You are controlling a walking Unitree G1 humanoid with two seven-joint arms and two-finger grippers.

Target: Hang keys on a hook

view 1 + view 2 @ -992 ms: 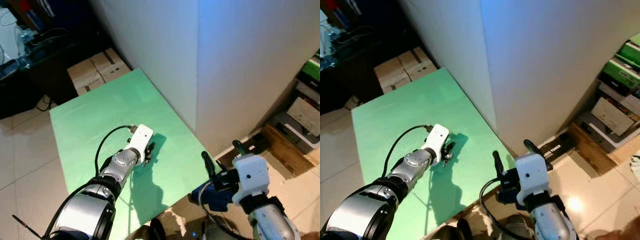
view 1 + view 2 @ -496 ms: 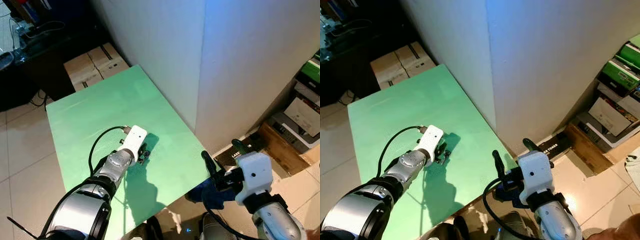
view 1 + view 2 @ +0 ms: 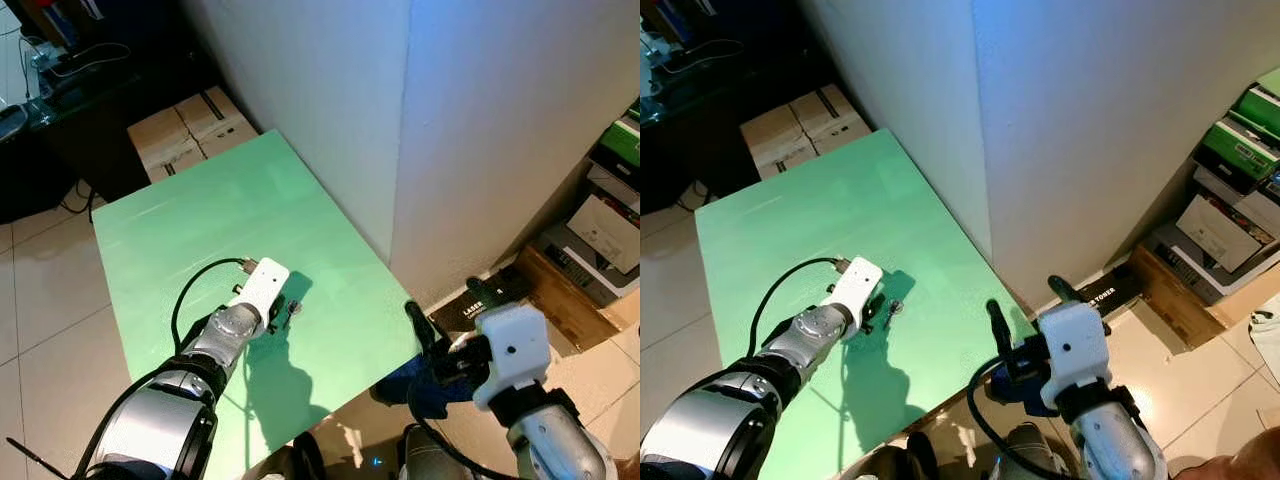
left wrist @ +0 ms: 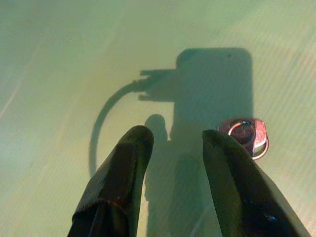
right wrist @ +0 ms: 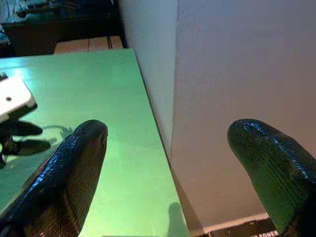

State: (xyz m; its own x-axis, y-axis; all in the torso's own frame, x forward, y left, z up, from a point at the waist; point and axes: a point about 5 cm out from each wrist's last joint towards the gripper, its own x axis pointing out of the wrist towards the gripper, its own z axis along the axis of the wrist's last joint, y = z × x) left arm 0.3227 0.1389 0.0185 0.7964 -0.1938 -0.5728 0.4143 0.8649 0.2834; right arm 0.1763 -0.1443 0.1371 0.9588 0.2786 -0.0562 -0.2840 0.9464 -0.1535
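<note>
Left hand [image 4: 173, 140] parted, low over green surface [image 3: 180, 220], keys not gripped.
Keys [image 4: 248, 137] flat on surface just beside one fingertip, outside the gap; hand moved back over surface vs half a second ago, so keys now just ahead. Needs re-centering before closing. No hook seen. Right hand [image 5: 173, 148] wide open, empty, by white wall [image 3: 1090, 120].

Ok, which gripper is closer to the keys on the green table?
Left. The left gripper hangs open just above the keys, which lie beside one finger. The right gripper is off the table's near edge.
</note>
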